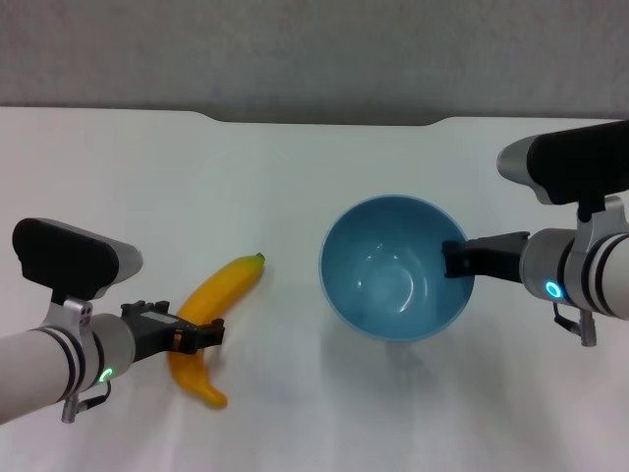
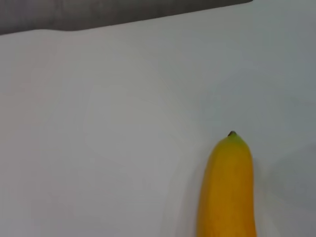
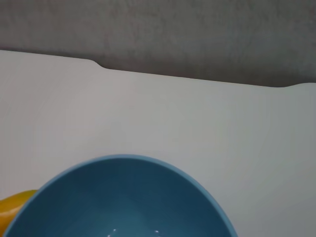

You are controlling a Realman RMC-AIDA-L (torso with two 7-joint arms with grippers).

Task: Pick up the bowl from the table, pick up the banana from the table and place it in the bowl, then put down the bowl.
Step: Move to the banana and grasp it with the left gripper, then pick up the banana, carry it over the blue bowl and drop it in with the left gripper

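Observation:
The light blue bowl (image 1: 393, 285) is right of centre on the white table (image 1: 147, 177), and a faint shadow lies under its near side. My right gripper (image 1: 454, 261) is shut on the bowl's right rim. The yellow banana (image 1: 231, 285) lies left of the bowl with its green stem tip pointing to the far edge. My left gripper (image 1: 201, 335) is open across the banana's middle. The left wrist view shows the banana (image 2: 227, 187) close up. The right wrist view shows the bowl (image 3: 123, 202) and one end of the banana (image 3: 12, 207).
The table's far edge has a shallow notch (image 1: 329, 120) with a grey wall behind it. Bare white tabletop lies between the banana and the bowl and along the front.

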